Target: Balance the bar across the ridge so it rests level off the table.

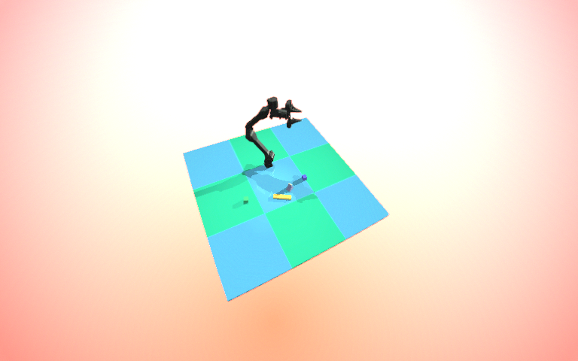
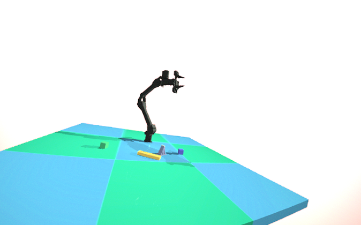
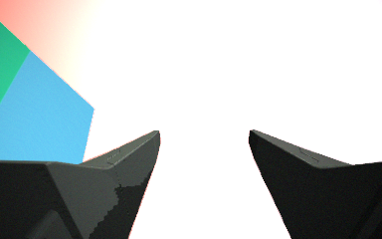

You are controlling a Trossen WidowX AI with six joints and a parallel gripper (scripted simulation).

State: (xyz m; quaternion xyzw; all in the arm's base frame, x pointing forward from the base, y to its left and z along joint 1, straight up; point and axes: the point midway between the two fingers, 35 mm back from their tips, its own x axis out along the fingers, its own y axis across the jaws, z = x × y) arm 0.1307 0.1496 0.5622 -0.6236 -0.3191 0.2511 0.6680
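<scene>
A yellow bar [image 1: 281,197] [image 2: 149,155] lies flat on the table, close beside the ridge. The ridge [image 1: 290,187] [image 2: 161,150] is a small purple-grey wedge that stands upright with nothing on it. My gripper [image 1: 300,115] [image 2: 183,81] [image 3: 204,135] is open and empty. It is high above the table, well above the bar and the ridge, with its fingers pointing sideways. Neither the bar nor the ridge shows in the wrist view.
A green cube [image 1: 245,200] [image 2: 103,145] stands to the left of the bar. A blue-purple cube [image 1: 304,177] [image 2: 180,151] stands to the right of the ridge. The table [image 1: 251,263] [image 2: 149,193] [image 3: 55,115] has blue and green squares. The arm's base stands behind the ridge.
</scene>
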